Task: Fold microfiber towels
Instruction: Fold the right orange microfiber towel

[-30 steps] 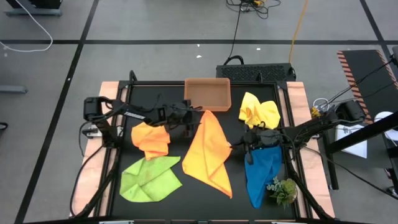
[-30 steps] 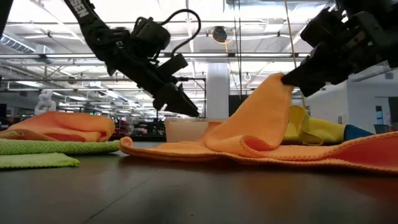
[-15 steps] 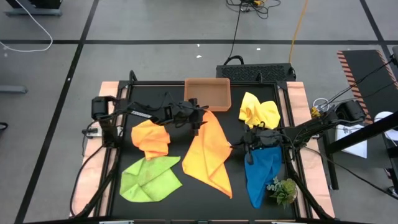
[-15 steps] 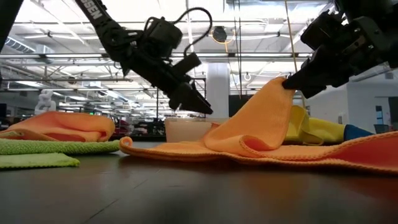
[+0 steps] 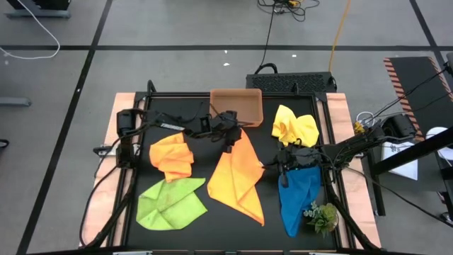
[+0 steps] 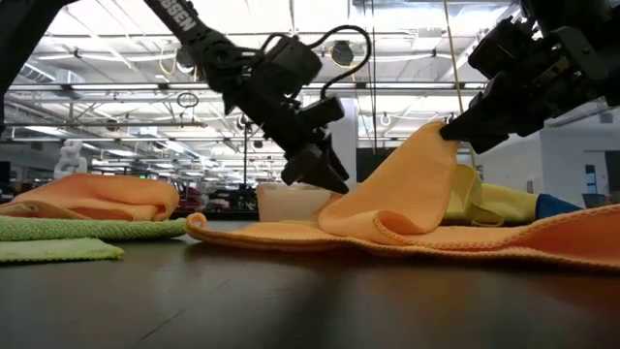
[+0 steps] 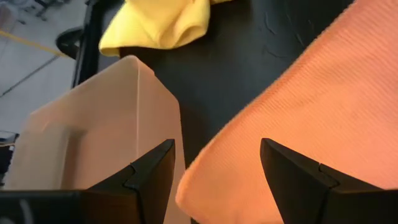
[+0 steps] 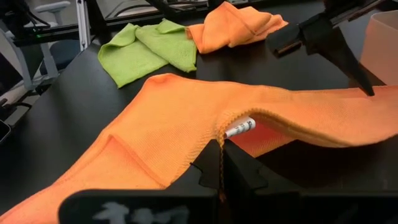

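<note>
A large orange towel (image 5: 237, 177) lies spread at the table's middle, with its right edge raised. My right gripper (image 5: 274, 167) is shut on that edge. My left gripper (image 5: 230, 142) is open just above the towel's far corner (image 7: 214, 177), one finger on either side of it, beside the brown tray (image 5: 236, 106); I cannot tell whether it touches. A smaller orange towel (image 5: 172, 157) and a lime green one (image 5: 170, 203) lie crumpled at the left. A yellow towel (image 5: 294, 126) lies at the far right, and a blue one (image 5: 297, 202) lies under my right arm. My right gripper pinches the large orange towel's hemmed right edge (image 8: 219, 126) between its two fingers, next to a small white label (image 8: 239, 129). The fingers come from the table's right, slanting a little down. The pinched edge (image 6: 431, 136) stands lifted in a peak, and the rest of the cloth lies slack on the table.
The tray stands at the far edge, close to my left gripper. A small green plant sprig (image 5: 322, 216) lies at the near right by the blue towel. Bare black tabletop shows between the towels and along the near edge.
My left gripper has moved toward the table's right, a short way to the large towel's far corner by the tray, rolling its wrist on the way. It has stayed open. The raised towel edge has not moved.
</note>
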Controlling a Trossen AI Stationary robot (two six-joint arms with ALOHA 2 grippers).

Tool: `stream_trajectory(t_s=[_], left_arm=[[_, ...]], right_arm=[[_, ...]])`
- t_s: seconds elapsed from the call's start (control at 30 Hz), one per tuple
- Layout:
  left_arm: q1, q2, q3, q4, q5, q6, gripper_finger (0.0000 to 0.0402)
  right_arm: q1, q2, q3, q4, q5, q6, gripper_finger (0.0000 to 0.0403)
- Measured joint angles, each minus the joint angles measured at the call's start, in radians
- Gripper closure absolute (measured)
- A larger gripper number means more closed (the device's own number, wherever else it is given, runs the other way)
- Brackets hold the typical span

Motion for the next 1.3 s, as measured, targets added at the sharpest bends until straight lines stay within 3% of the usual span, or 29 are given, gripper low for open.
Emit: stream_trajectory(t_s=[0.2,0.43,0.93,1.1,1.3], left_arm=[[0.002,0.007,0.047,-0.101,-0.088,0.002,0.0163],[0.001,0.007,0.048,-0.125,-0.111,0.047,0.0167],[0.020,0.011,0.048,-0.155,-0.104,-0.012,0.0301],[0.020,0.014,0.047,-0.142,-0.104,-0.014,0.0298],[0.020,0.014,0.047,-0.103,-0.104,-0.015,0.0267]], right_arm=[[0.000,0.000,0.000,0.006,0.000,-0.002,0.0403],[0.000,0.000,0.000,0.007,0.000,-0.017,0.0403],[0.000,0.000,0.000,0.008,0.000,-0.021,0.0403],[0.000,0.000,0.000,0.008,0.000,-0.021,0.0403],[0.000,0.000,0.000,0.008,0.000,-0.020,0.0403]])
